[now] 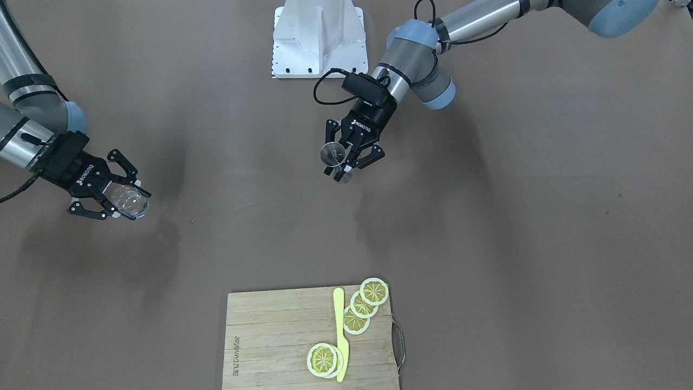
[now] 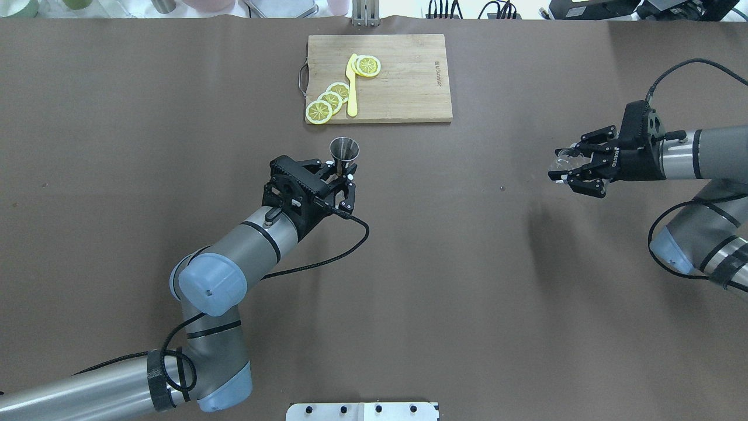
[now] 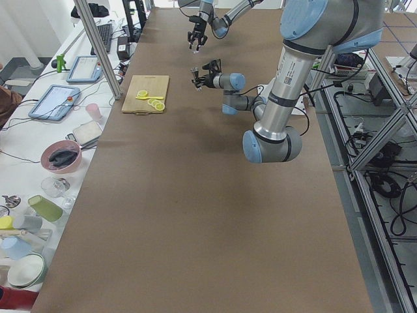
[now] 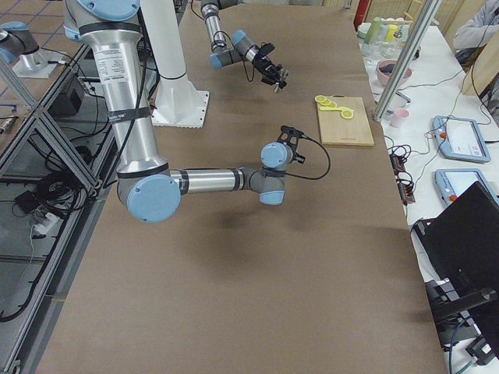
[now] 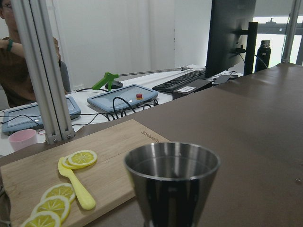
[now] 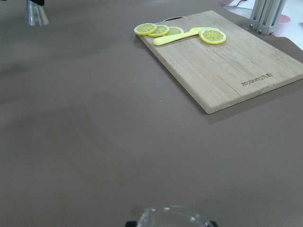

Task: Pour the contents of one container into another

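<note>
- Jigger [image 2: 344, 148] is held upright above the desk [image 2: 467, 263] by the clenched left hand [image 2: 343, 173].
- Glass [image 1: 130, 199] is grasped by the right hand [image 2: 562, 170], wrist slanted downward, well apart.

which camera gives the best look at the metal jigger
The left wrist-mounted view: the jigger fills the foreground, its round mouth and upper cone sharp. The overhead and front-facing views show it small, gripped at the waist by the left gripper. The right wrist view catches only its lower cone in a corner; the side views, a speck.
</note>
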{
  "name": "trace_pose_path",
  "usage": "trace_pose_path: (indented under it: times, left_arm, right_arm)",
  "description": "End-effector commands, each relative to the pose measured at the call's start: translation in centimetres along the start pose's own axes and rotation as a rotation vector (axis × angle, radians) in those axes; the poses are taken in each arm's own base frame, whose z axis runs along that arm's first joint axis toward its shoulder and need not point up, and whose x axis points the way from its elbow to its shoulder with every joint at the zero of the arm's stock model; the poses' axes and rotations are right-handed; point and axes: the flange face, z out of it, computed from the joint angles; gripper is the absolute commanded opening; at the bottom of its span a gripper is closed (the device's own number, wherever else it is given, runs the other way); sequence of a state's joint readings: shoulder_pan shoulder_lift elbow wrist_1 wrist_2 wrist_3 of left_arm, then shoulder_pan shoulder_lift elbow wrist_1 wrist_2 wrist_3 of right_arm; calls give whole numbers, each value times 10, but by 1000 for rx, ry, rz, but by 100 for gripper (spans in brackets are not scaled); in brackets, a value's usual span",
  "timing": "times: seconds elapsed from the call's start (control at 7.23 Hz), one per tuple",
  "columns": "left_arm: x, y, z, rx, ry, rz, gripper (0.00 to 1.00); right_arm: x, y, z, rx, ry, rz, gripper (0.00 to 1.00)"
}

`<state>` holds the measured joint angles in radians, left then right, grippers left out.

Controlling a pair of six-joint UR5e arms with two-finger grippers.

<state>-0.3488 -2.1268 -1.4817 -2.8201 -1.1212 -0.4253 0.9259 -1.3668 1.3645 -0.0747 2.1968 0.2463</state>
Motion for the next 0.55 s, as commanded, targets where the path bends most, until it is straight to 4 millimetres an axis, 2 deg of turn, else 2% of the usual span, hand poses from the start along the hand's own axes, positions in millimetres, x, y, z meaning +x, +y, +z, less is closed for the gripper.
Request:
trace_pose_path:
  times: [0.0,0.14,0.28,0.41]
  left_arm:
    - [10,1,-3,-17,130,109,0]
    - [15,-2,-3,-12,156,179,0]
    - [24,-14,-3,3,194,178,0]
    - [28,-16,-3,4,224,180,0]
  right_arm:
    - [-7,-35,0,-12,2,1,0]
    - [-9,-47,0,-22,6,-4,0]
    - [-12,-61,1,-33,9,-6,0]
    - [-18,-79,0,-41,6,2,0]
